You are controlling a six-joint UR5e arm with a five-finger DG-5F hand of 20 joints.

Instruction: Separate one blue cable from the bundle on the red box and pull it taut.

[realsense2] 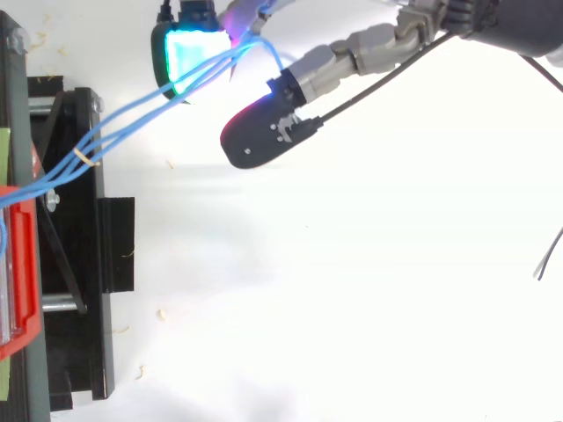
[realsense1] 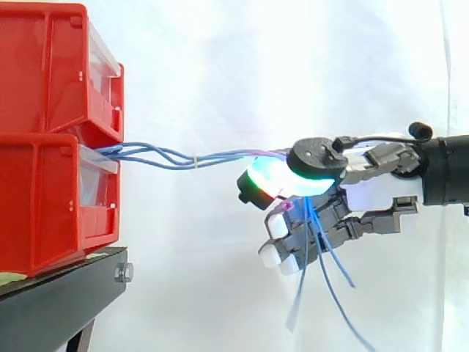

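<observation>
Because the blue cables [realsense1: 165,155] look thin, limp and slick, we expect them to slide unless pinched firmly. They run from the red bins [realsense1: 44,183] to the hand [realsense1: 377,196], which is clamped on them beyond the small tie [realsense1: 195,161], where single strands part.
</observation>
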